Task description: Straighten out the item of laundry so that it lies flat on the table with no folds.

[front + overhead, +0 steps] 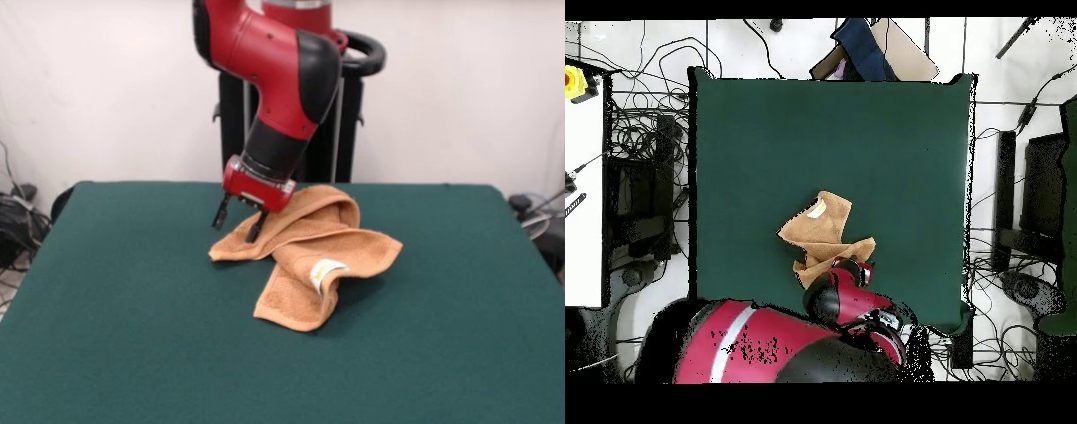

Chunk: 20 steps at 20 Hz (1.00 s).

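The item of laundry point(305, 252), an orange-tan towel, lies crumpled and folded over itself near the middle of the green table point(106, 309), with a small white tag point(325, 272) showing on its front fold. My gripper point(238, 223) hangs open just over the towel's left end. One fingertip point(255, 233) is at the towel's edge, the other is over bare table. Nothing is held between them. In the overhead view the towel point(827, 232) lies bunched on the table point(765, 130), and the red arm point(850, 300) covers its lower edge and hides the gripper.
Green table surface surrounds the towel on all sides. Off the table, the overhead view shows cables on the floor, a white bench with a yellow button box point(575, 82) at left, and a cardboard piece with dark blue cloth point(865, 50) beyond the top edge.
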Each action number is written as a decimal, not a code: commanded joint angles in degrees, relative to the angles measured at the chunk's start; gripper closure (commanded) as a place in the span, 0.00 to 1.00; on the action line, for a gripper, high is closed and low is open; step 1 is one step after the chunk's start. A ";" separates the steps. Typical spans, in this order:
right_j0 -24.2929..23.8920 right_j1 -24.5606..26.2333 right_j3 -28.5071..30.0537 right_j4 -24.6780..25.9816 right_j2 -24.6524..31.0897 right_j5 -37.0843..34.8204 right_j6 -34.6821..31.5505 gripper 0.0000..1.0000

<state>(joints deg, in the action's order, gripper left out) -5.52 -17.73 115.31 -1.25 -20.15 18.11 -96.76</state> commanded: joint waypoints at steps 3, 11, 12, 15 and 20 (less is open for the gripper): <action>-11.54 1.54 -4.13 2.61 18.01 -7.19 -10.59 0.00; -10.26 -7.24 -0.78 6.53 20.52 -13.53 -6.73 0.00; -11.69 -7.83 -0.12 7.53 22.56 -13.60 -6.78 0.00; -16.84 -9.78 2.14 9.58 28.95 -16.66 -6.03 0.00; -18.13 -13.21 3.67 9.29 31.28 -21.03 -5.90 0.00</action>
<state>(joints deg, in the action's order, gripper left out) -23.23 -28.52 118.07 7.19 -0.03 4.63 -96.76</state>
